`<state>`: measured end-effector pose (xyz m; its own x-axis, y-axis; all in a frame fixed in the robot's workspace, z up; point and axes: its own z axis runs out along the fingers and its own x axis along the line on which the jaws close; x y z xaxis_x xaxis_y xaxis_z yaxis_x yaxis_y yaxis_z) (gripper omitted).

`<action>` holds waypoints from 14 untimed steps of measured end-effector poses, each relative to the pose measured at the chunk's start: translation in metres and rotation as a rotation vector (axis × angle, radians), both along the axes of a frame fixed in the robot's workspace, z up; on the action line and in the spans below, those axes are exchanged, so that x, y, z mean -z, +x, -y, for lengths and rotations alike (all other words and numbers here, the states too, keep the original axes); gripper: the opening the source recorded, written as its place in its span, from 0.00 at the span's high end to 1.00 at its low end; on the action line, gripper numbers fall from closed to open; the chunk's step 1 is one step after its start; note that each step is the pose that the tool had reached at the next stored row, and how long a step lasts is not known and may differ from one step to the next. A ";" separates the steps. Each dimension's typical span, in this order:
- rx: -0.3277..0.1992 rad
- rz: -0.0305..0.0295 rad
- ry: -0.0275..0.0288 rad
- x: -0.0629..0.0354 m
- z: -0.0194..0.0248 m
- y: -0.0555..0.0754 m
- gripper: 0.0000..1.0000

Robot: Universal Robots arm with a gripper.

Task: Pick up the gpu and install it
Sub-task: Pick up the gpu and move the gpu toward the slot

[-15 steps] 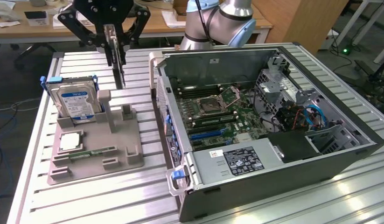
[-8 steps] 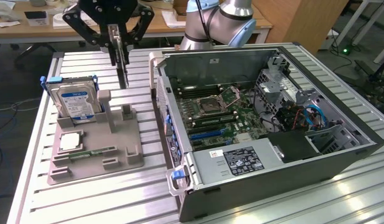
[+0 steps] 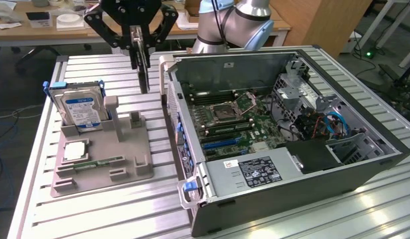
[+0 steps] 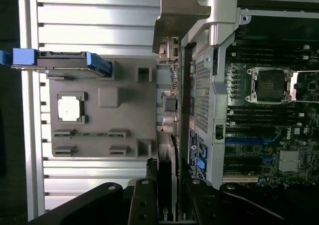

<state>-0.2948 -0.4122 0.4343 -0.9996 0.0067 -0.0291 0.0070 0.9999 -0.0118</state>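
**Entry: card in transit.**

- One black two-fingered gripper (image 3: 139, 56), its fingers pinching the two faces of the gpu (image 3: 143, 82).
- The gpu is a thin, flat, dark card seen edge-on. It hangs upright in the air, clear of everything, between the grey moulded fixture tray (image 3: 128, 172) and the near wall of the open grey-and-black metal computer case (image 3: 338, 172).

**Handling (judgement).** The step in hand is the carry toward the case. The grip sits high on the card, so the lower edge could swing. A slow, level carry should keep the card plumb and lift it clear of the case wall's rim, not scrape it.

**Count on the tray:**
- one silver hard drive with a blue-white label (image 3: 81, 112), standing upright
- one square silver processor chip (image 3: 75, 149), lying flat
- one narrow green RAM strip (image 3: 98, 163)

**Count elsewhere:**
- one green motherboard (image 3: 241, 124) inside the case
- one ribbed aluminium table (image 3: 91, 214)
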 end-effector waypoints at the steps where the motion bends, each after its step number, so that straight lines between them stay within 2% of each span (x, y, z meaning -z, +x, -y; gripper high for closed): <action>1: 0.008 0.0000 0.0001 0.0001 0.0000 0.000 0.73; 4: 0.024 -0.0001 0.0000 0.0002 0.0000 0.003 0.73; 14: 0.025 0.0000 0.0000 0.0003 0.0000 0.019 0.73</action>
<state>-0.2758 -0.4122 0.4340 -0.9991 0.0313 -0.0290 0.0317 0.9994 -0.0118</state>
